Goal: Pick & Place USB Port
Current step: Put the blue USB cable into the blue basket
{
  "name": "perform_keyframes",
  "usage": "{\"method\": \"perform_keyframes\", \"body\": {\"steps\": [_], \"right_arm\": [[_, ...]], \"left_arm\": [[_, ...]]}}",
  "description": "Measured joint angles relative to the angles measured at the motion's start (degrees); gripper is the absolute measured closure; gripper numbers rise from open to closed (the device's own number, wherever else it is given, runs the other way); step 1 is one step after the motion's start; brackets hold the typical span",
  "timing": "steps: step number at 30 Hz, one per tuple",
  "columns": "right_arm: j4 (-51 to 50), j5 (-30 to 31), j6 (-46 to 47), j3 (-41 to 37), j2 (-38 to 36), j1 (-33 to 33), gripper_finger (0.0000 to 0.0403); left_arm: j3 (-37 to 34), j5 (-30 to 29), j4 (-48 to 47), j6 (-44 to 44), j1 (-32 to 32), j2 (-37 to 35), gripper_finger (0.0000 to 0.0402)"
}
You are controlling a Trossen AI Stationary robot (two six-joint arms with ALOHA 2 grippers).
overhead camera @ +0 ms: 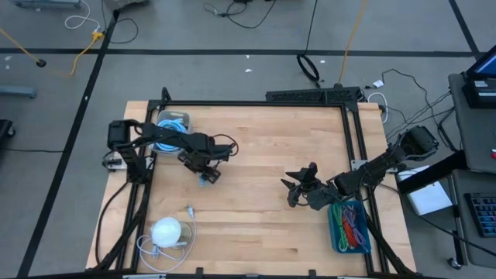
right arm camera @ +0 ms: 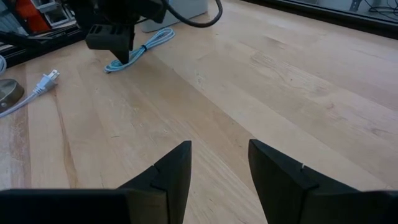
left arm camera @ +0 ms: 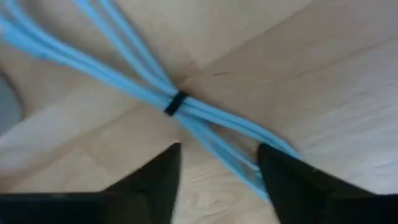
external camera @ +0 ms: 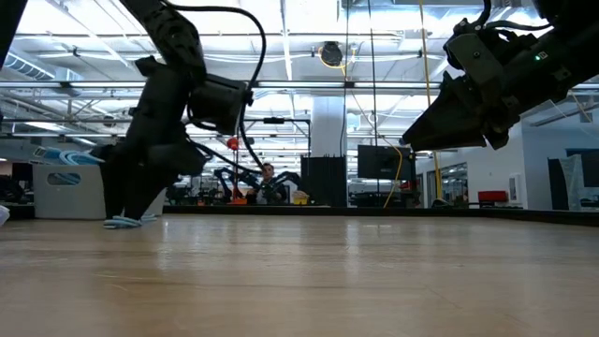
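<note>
I had the left hand [left arm camera: 217, 171] spread over the blue cable [left arm camera: 124, 74] lying on the counter [overhead camera: 263, 155], nothing lifted yet, while the right hand [right arm camera: 217, 168] waited spread and empty.

My arms [overhead camera: 167, 140]: dark, jointed, with black cables. My hands [right arm camera: 217, 171]: two dark, wedge-shaped fingers [left arm camera: 149, 183] each.

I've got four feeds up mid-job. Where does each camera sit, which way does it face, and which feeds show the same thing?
High view: overhead, looking straight down on the wooden table and both arms.
Low view: table height, looking level into the room; both arms hang in from above.
Left wrist view: on the left arm, looking down at the light blue cable bundle past the open left gripper.
Right wrist view: on the right arm, across bare wood past the open right gripper.
Shared: both wrist views show the blue bundle.
</note>
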Motion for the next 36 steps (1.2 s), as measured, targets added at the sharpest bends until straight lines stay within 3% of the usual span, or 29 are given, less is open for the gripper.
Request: {"method": "perform_keyframes", "body": {"steps": [5, 6, 10, 15, 17, 20, 24, 26, 27, 33, 36], "right_arm": [[0.02, 0.03, -0.01, 0.00, 0.00, 0.00, 0.0252], [0.01, 0.02, -0.02, 0.00, 0.00, 0.00, 0.0252], [-0.02, -0.04, 0.05, 0.00, 0.00, 0.02, 0.0252], [1.85, 0.40, 0.00, -0.04, 0.00, 0.80, 0.0252], [8.71, 2.32, -1.99, -1.11, -0.01, 1.51, 0.0252], [26.79, 4.63, -10.85, -4.54, 0.28, 2.90, 0.0252], [60.53, 2.64, -28.39, -8.24, 4.69, 4.58, 0.0252], [75.14, -4.03, -34.69, -7.93, 9.04, 4.18, 0.0252], [76.52, -7.98, -35.87, -7.22, 10.61, 3.55, 0.0252], [72.77, -28.03, -37.21, 6.87, 20.08, -1.41, 0.0252], [68.58, -30.07, -35.95, 12.48, 24.11, -1.90, 0.0252]], "left_arm": [[-0.02, -0.59, 4.59, 2.93, -0.35, 0.02, 0.0362], [-0.04, -1.28, 5.27, 3.31, -0.72, 0.02, 0.0380], [0.37, -5.06, 6.49, 6.01, -4.13, -0.68, 0.0394], [0.92, -18.71, 18.31, 8.27, -14.08, -7.86, 0.0397], [0.71, -27.79, 22.75, 10.83, -19.36, -11.94, 0.0398], [0.75, -41.95, 33.81, 14.69, -26.87, -16.14, 0.0399], [1.02, -51.91, 46.96, 19.88, -32.91, -18.10, 0.0400], [0.56, -52.64, 52.11, 25.06, -34.74, -17.52, 0.0400], [0.66, -51.48, 56.50, 27.26, -35.16, -16.76, 0.0400], [0.89, -39.51, 67.68, 32.42, -33.12, -13.47, 0.0401], [0.87, -37.87, 67.00, 32.25, -33.02, -12.58, 0.0401]]}}
